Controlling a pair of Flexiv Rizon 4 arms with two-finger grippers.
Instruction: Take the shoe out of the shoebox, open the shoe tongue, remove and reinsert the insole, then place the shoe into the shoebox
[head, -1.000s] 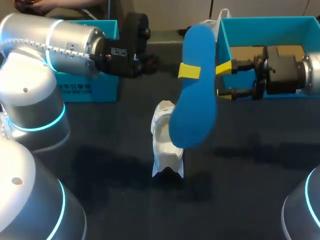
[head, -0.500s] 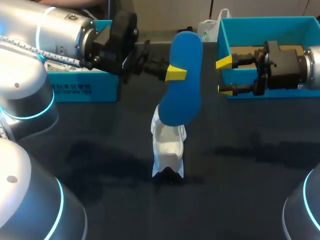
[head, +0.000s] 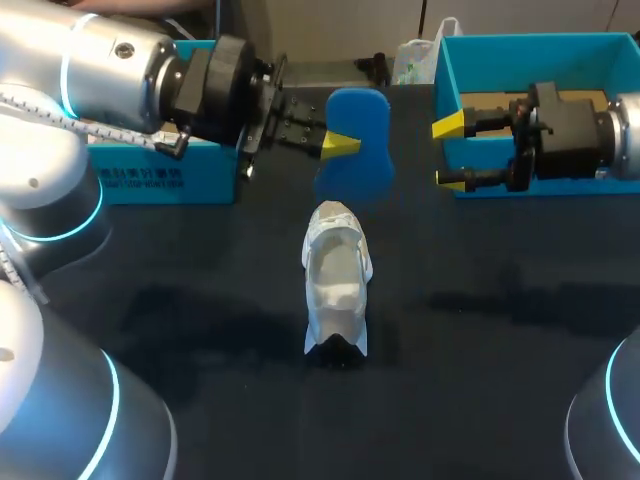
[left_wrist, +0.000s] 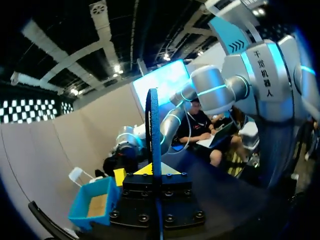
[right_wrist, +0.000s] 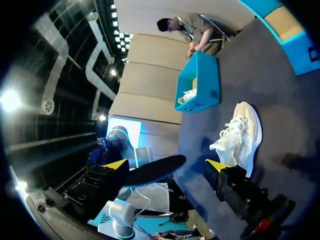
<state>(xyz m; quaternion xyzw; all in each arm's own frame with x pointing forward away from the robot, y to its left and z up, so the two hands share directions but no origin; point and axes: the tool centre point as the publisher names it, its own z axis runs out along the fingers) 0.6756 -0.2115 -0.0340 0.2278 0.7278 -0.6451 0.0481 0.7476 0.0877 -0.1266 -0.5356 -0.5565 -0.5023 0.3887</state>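
Note:
A white shoe (head: 335, 280) lies on the dark table, toe away from me, with nothing touching it. My left gripper (head: 338, 143) is shut on a blue insole (head: 356, 140), held in the air behind the shoe. In the left wrist view the insole (left_wrist: 152, 125) stands edge-on between the fingers of the left gripper (left_wrist: 152, 170). My right gripper (head: 448, 152) hangs open to the insole's right, in front of the teal shoebox (head: 540, 187). From the right wrist, the insole (right_wrist: 155, 170) lies ahead of the open right gripper (right_wrist: 166, 165), apart from it, and the shoe (right_wrist: 242, 132) lies beside it.
A second teal box (head: 170, 175) stands at the back left behind my left arm; in the right wrist view this box (right_wrist: 197, 82) holds something white. The right shoebox (left_wrist: 90, 202) has brown cardboard inside.
My left arm has swung the insole left and back, from lying flatter over the shoe to hanging nearly upright behind it. The right gripper stayed open and barely moved.

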